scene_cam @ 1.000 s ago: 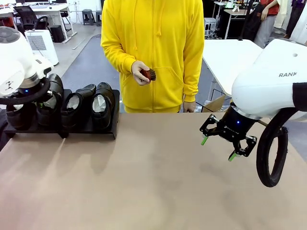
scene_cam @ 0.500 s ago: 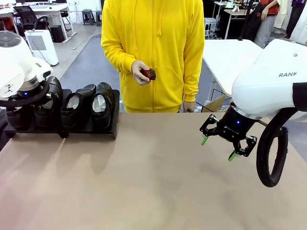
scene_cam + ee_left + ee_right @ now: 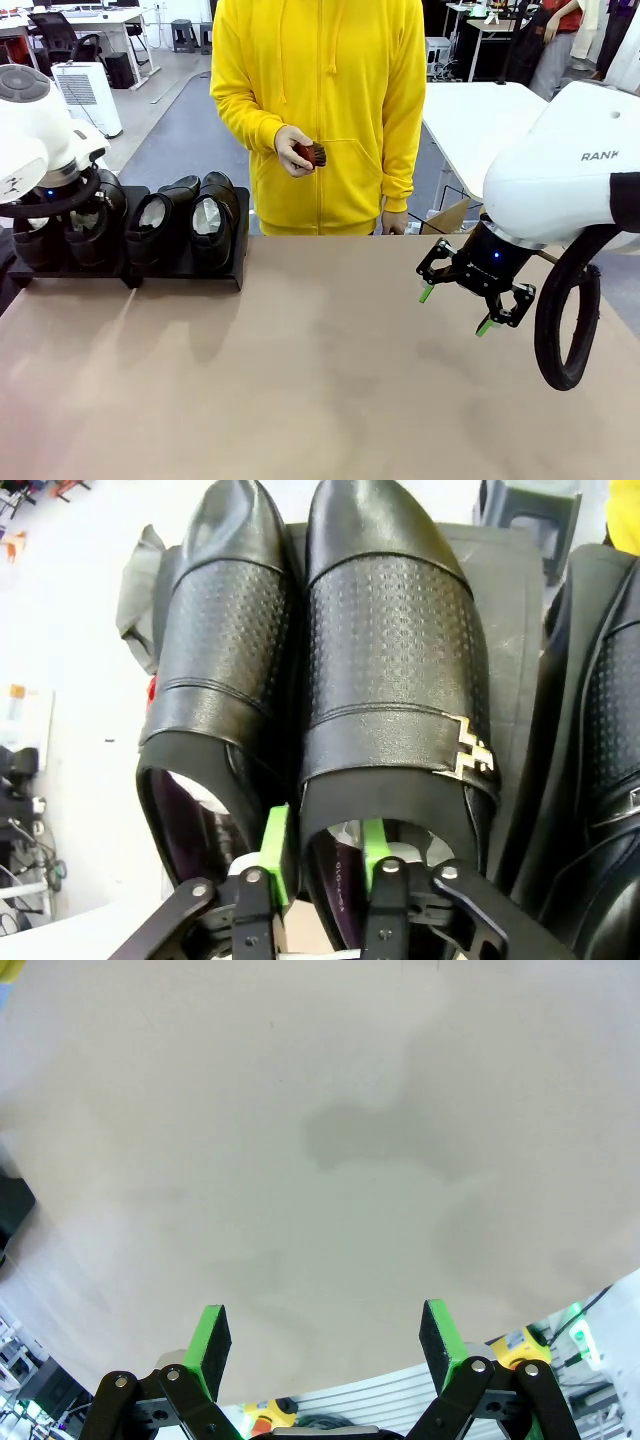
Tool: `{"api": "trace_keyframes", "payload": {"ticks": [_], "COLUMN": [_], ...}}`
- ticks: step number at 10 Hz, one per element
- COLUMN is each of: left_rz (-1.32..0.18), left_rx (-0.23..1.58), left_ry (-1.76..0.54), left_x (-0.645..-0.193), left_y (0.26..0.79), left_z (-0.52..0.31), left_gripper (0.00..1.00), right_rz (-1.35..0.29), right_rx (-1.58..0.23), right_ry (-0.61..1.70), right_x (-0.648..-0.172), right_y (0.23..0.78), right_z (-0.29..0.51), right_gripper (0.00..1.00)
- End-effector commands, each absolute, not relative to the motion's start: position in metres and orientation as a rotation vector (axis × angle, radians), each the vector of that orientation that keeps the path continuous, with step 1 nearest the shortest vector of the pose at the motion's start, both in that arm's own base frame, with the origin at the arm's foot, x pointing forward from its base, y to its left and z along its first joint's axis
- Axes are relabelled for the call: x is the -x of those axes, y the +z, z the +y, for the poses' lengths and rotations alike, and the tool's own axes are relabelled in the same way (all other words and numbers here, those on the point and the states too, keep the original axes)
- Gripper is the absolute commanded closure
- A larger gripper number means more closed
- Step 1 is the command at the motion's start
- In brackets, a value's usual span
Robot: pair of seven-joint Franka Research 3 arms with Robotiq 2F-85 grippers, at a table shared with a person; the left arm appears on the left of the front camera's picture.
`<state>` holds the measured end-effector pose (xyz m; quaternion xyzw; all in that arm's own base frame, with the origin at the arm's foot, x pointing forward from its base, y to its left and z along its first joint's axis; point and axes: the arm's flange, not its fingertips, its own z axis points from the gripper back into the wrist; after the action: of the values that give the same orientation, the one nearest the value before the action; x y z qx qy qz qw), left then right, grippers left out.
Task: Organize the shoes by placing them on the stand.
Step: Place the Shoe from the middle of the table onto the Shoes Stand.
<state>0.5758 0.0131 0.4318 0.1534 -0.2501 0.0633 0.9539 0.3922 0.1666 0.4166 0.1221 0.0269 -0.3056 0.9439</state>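
While on the stand [image 3: 190, 268], shoe [image 3: 395, 680], heel rim between left claw [image 3: 322, 845] pads

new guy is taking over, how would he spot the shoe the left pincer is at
Find the black stand at the table's far left corner, with four black shoes in a row. Counting from the left end, it is the second shoe, under the white left arm; the left pincer straddles its heel rim.
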Motion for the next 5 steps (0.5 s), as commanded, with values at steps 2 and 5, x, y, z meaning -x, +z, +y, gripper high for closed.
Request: {"api": "trace_keyframes", "payload": {"ticks": [2, 5], "left_rz": [-0.554, -0.554], "left_rx": [-0.331, -0.318], "left_ry": [0.153, 0.104], "left_x": [-0.567, -0.547], "left_y": [0.448, 0.480], "left_z": [0.009, 0.000], "left_gripper": [0.49, 0.49], "right_rz": [0.048, 0.048], "right_rx": [-0.247, -0.247], "right_ry": [-0.604, -0.604], "right_x": [-0.396, -0.396], "right_y": [0.419, 0.419], "right_z": [0.165, 0.165], "right_gripper": [0.00, 0.00]}}
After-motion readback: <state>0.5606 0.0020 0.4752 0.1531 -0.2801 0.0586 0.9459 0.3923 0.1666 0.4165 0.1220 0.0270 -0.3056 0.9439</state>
